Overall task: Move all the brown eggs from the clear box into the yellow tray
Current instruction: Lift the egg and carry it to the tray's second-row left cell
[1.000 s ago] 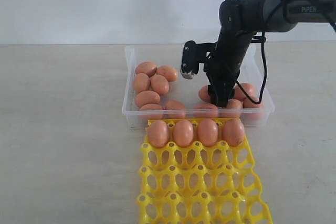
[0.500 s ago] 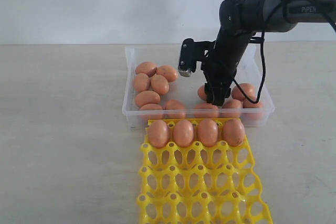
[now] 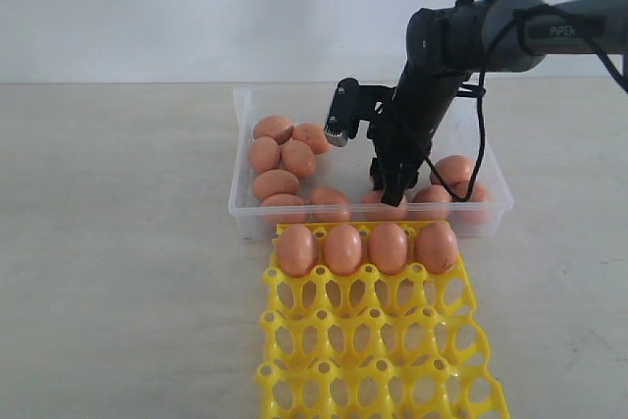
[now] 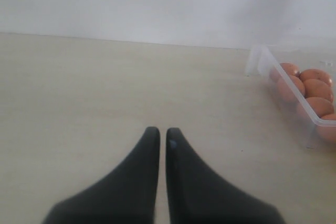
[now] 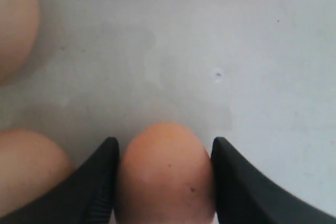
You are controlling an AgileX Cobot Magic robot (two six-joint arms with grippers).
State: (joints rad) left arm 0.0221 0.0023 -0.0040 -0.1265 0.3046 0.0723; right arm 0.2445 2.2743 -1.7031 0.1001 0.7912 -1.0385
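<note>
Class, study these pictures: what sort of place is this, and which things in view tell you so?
Probably a robotics lab or test bench: a black robot arm reaches over a pale table before a blank wall, with a clear box of brown eggs and a yellow tray set out.

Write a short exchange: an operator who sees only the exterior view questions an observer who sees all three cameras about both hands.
Operator: Is an egg between the fingers of the right hand?
Observer: Yes. One brown egg sits there, with a finger against each side.
Operator: I can't see the left hand. Where is it?
Observer: The left hand is shut and empty above bare table, with the clear box off to one side.
</note>
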